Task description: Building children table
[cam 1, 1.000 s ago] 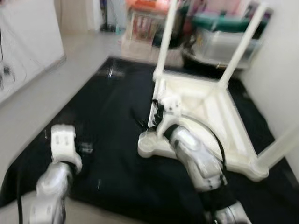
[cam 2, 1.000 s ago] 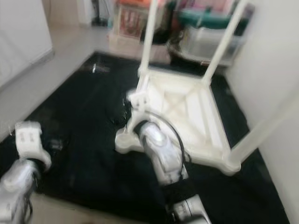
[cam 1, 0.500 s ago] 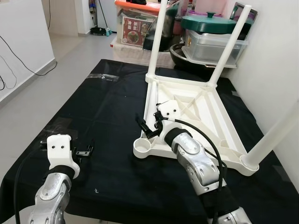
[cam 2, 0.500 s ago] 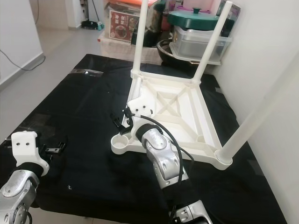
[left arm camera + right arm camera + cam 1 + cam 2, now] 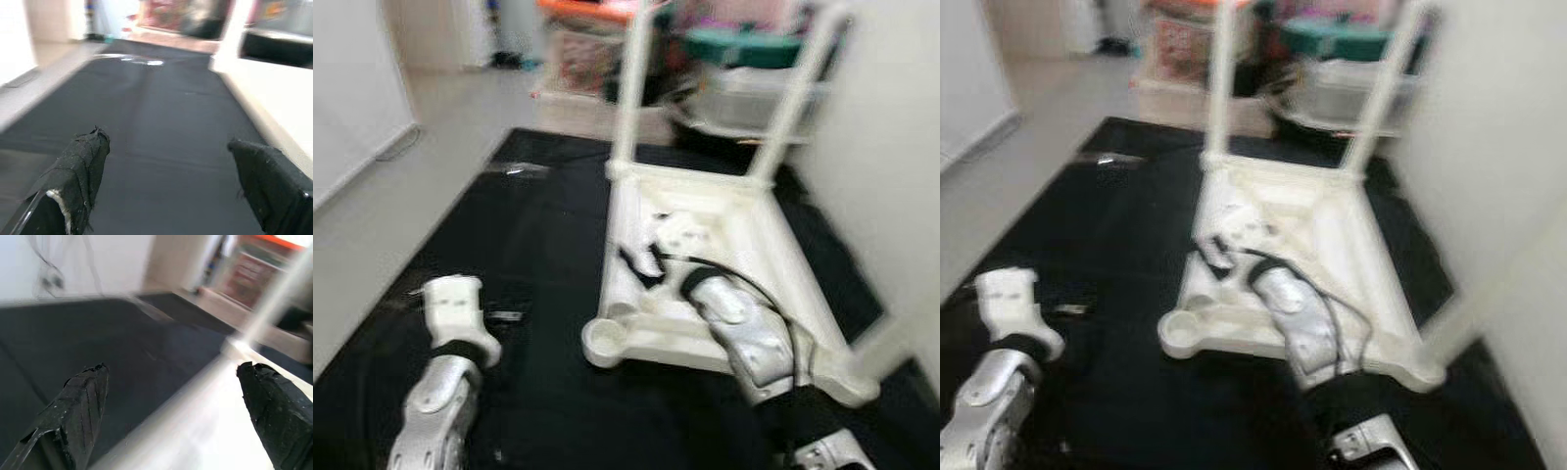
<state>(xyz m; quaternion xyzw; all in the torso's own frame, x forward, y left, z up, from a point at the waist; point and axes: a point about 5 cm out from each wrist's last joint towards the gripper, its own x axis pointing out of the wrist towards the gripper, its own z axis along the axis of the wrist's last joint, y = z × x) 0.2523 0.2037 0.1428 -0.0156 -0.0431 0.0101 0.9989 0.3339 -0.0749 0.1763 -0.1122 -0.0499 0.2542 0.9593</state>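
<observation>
A white children's table (image 5: 744, 245) lies upside down on a black mat (image 5: 538, 225). Two legs (image 5: 631, 93) stand up from its far corners and a third (image 5: 891, 338) from the near right corner. The near left corner socket (image 5: 605, 343) holds no leg. My right gripper (image 5: 641, 262) is open just above the table's left rail, with its black fingers (image 5: 83, 401) spread over the white edge (image 5: 205, 426). My left gripper (image 5: 504, 315) is open low over the mat, left of the table, with nothing between its fingers (image 5: 80, 166). All views are blurred.
Storage boxes and a lidded pot (image 5: 744, 49) crowd the far end of the mat. A white wall (image 5: 891, 147) runs close along the table's right side. Pale floor (image 5: 382, 186) borders the mat on the left. A small shiny wrapper (image 5: 524, 168) lies at the mat's far left.
The head camera has shifted and the picture has gone blurred. My right gripper sits slightly farther along the table's left rail; both grippers stay open.
</observation>
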